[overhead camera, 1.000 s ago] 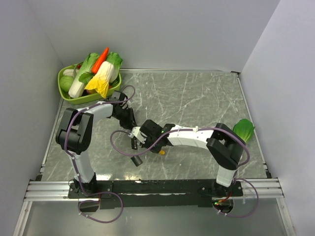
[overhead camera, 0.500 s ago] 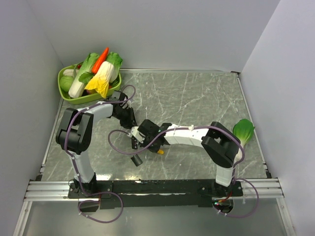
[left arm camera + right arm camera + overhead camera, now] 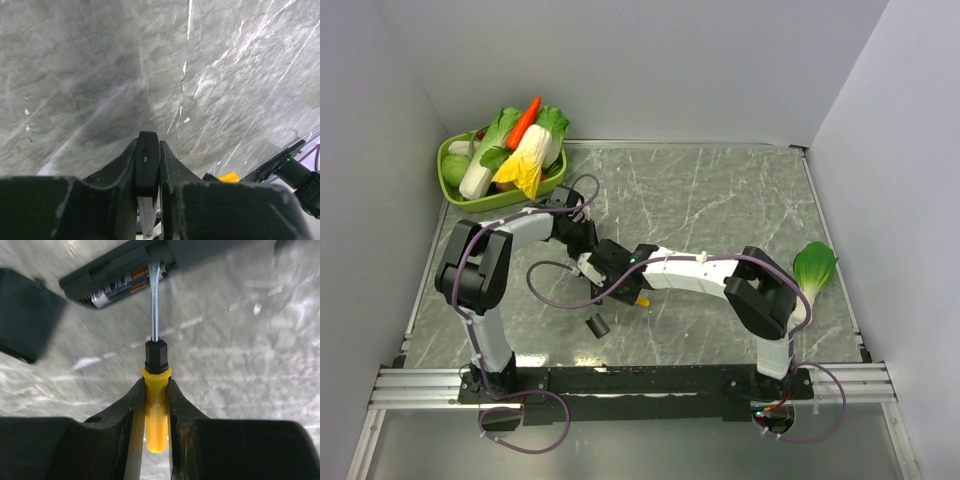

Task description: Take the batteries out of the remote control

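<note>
My left gripper (image 3: 148, 145) is shut on one end of the slim black remote control (image 3: 148, 160), near the table's left middle (image 3: 582, 240). In the right wrist view the remote (image 3: 125, 262) lies open with a battery (image 3: 117, 287) showing in its compartment. My right gripper (image 3: 156, 382) is shut on a small yellow-handled screwdriver (image 3: 156, 410). The screwdriver's metal blade (image 3: 154, 305) reaches into the compartment at the battery's end. From above, the right gripper (image 3: 632, 290) sits right next to the left one and hides most of the remote. The yellow handle (image 3: 642, 298) peeks out.
A short stubby black piece (image 3: 597, 325) lies on the table just near of the grippers, also in the right wrist view (image 3: 22, 315). A green basket (image 3: 448, 150) of vegetables stands at the back left. A leafy green (image 3: 815, 265) lies at the right edge. Purple cables (image 3: 555, 295) loop beside the grippers.
My right gripper with the screwdriver has barely moved. The stubby black piece stayed put.
</note>
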`<act>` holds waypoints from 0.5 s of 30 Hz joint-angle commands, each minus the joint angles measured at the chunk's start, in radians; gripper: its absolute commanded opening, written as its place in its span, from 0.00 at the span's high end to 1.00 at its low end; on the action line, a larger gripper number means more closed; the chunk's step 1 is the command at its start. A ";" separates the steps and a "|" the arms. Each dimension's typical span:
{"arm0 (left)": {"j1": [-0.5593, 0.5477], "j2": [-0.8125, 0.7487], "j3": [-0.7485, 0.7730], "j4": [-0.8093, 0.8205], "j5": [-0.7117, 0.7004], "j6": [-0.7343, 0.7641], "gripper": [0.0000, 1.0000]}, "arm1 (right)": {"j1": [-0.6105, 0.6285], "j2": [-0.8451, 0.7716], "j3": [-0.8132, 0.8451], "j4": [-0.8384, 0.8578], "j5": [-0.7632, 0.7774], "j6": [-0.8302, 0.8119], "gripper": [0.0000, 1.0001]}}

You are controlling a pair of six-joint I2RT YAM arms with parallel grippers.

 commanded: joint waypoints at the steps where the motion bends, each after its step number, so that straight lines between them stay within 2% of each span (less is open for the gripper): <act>1: -0.018 -0.033 0.003 0.022 0.044 -0.052 0.99 | 0.032 0.058 0.103 -0.043 0.051 -0.011 1.00; 4: -0.018 -0.042 0.006 0.019 0.028 -0.054 0.99 | 0.041 0.087 0.147 -0.100 0.075 -0.006 1.00; 15: -0.018 -0.025 0.032 -0.033 -0.055 -0.026 0.99 | 0.046 0.041 0.134 -0.123 0.120 0.014 1.00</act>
